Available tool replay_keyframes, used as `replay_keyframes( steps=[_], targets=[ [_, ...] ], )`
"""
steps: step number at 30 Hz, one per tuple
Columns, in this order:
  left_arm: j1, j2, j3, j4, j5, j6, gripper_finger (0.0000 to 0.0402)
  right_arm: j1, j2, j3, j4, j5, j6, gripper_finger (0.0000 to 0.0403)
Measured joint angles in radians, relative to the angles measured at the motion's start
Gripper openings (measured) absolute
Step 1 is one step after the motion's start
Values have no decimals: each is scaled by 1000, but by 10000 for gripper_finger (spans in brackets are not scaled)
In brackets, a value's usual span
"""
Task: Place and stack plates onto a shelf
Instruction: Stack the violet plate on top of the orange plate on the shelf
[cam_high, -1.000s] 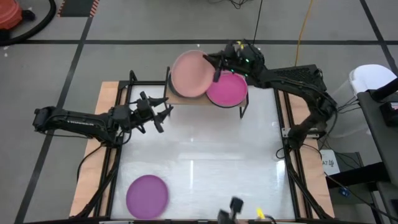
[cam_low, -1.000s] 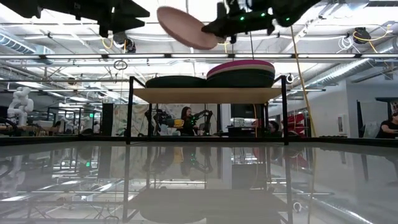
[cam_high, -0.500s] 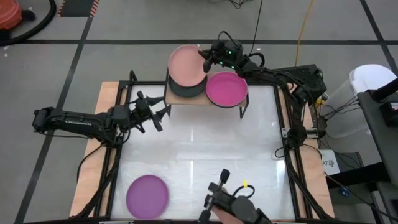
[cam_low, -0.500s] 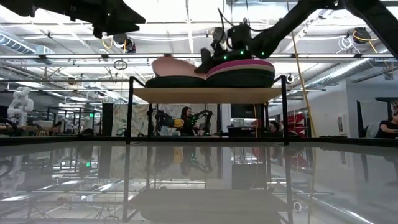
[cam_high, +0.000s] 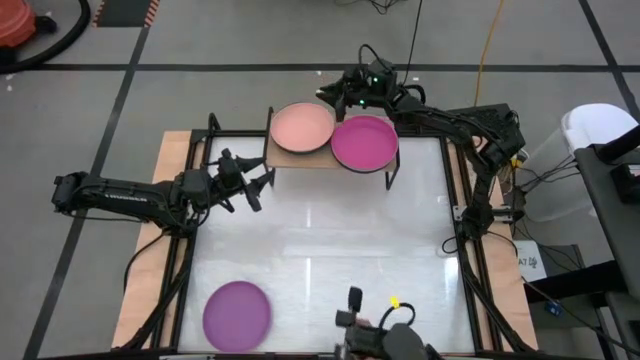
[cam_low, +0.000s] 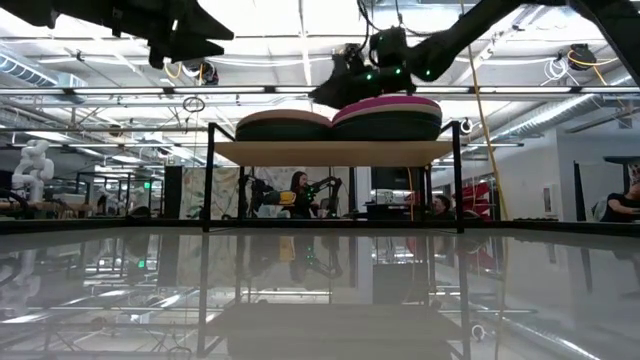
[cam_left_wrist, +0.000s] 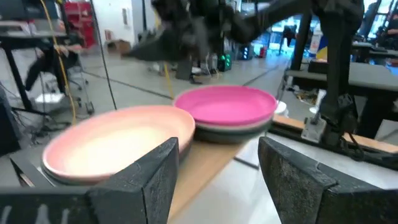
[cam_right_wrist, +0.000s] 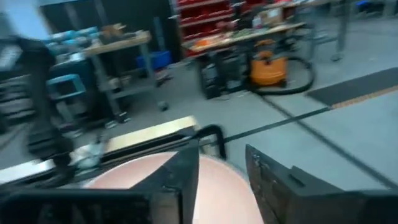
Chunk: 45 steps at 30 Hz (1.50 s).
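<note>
The salmon plate (cam_high: 303, 128) is seen at upper centre of the high view, lying flat on a dark plate on the shelf (cam_high: 290, 159), just beside the magenta plate (cam_high: 364, 143), which tops its own dark stack. The right gripper (cam_high: 337, 97) sits at the far edge of the shelf, above the gap between the two stacks; its jaws appear parted, with nothing held between them. The placing step is judged complete, so withdrawal is the step in hand. The gripper should be lifted straight up until both rims are cleared, then drawn away, so that neither plate is dragged.

The purple plate (cam_high: 237, 314) lies on the desk (cam_high: 400, 250) at lower left. The left gripper (cam_high: 262, 185) waits at centre left, jaws wide, empty.
</note>
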Motion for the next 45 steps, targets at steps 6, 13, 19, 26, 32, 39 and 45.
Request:
replay_keyframes(
  steps=[6, 13, 19, 26, 32, 39, 45],
  targets=[
    [-33, 27, 0, -99, 74, -77, 225, 20, -154, -16, -164, -189, -65, 129],
    [-80, 104, 77, -371, 282, -160, 225, 139, -477, -302, -247, -124, -263, 129],
    [-102, 252, 173, -628, 459, -254, 225, 248, -757, -663, -60, 31, -263, 130],
    [-201, 447, 206, -703, 709, -221, 225, 330, -998, -994, 168, 84, -153, 130],
    [-324, 549, 206, -734, 770, -218, 225, 381, -1130, -1127, 192, 85, -68, 130],
    [-463, 593, 206, -733, 770, -233, 225, 437, -1218, -1209, 194, 85, 5, 130],
    [-523, 638, 206, -763, 700, -260, 225, 498, -1243, -1267, 204, 173, 30, 130]
  ],
)
